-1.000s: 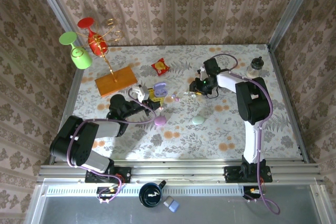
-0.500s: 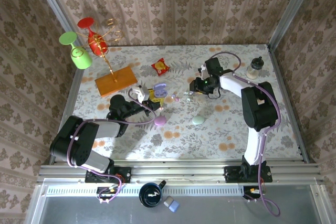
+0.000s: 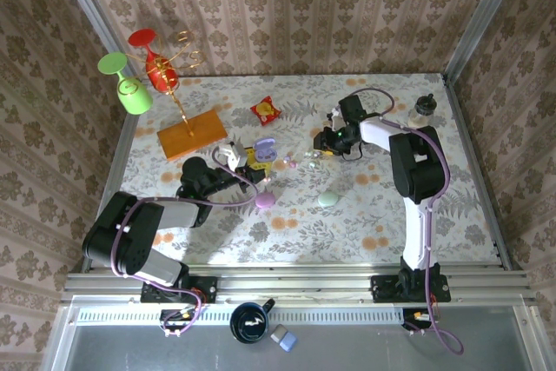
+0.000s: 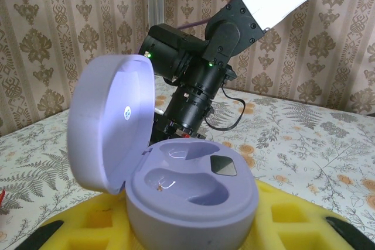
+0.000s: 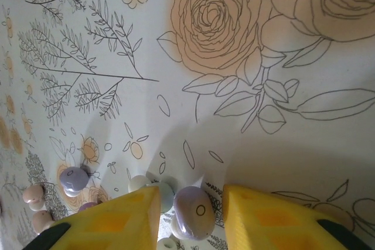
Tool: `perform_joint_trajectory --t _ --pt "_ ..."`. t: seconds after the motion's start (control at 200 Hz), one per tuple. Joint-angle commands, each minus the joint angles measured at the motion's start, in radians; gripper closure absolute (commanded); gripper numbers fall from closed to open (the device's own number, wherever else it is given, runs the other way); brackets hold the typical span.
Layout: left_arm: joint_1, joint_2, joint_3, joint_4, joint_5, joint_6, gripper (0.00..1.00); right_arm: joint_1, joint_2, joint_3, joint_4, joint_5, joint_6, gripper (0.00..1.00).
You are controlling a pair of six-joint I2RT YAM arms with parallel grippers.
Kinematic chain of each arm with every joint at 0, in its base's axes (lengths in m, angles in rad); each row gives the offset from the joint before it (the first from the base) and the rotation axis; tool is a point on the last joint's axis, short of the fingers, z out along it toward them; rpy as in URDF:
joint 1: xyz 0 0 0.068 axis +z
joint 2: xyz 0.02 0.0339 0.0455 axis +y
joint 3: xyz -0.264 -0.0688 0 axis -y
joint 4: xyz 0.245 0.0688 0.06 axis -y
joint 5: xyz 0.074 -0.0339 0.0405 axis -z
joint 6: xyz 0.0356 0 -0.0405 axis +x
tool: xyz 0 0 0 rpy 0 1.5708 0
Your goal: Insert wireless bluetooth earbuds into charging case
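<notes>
Overhead, both arms meet near the middle of the bench (image 3: 391, 215), a touch toward its far edge. The left pincer (image 3: 250, 162) reaches in from the left side, clamped on the lilac charging case (image 3: 263, 146), lid up.

Its wrist camera adds what the overhead can't. The case sits between the yellow pads (image 4: 304, 232), lid tilted back, two hollows in the base open to view. The right arm (image 4: 193, 80) faces it just beyond.

From above, the earbuds (image 3: 293, 163) are only pale specks on the bench between the case and the right pincer (image 3: 320, 152). The right wrist camera makes them countable. A lilac bud (image 5: 193, 213) lies on the floral surface between the two yellow fingers (image 5: 275, 221). They stand narrowly spread astride it, a sliver of surface showing on one side, so no pinch. A whitish bud (image 5: 164, 194) sits against one finger. A second lilac bud (image 5: 74, 180) and pinkish buds (image 5: 32, 194) lie off to the side.

Toward the near edge, a pink case (image 3: 265, 201) and a green case (image 3: 327, 200) rest closed, apart from each other.
</notes>
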Motion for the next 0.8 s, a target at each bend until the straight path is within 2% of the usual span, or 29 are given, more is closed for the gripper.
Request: perform_joint_trajectory --t 0.0,0.35,0.485,0.795 --pt "0.003 0.009 -0.003 0.041 0.018 0.019 0.72 0.002 0.024 0.029 -0.032 -0.073 -0.016 0.65" --pt "0.001 0.006 -0.004 0.04 0.024 0.017 0.72 0.003 0.009 -0.009 -0.024 -0.098 -0.019 0.69" --pt "0.001 0.005 -0.002 0.041 0.023 0.014 0.72 0.002 0.006 -0.016 -0.041 -0.057 -0.025 0.67" --pt "0.001 0.008 -0.004 0.041 0.024 0.013 0.72 0.006 0.001 -0.054 -0.025 -0.08 -0.012 0.67"
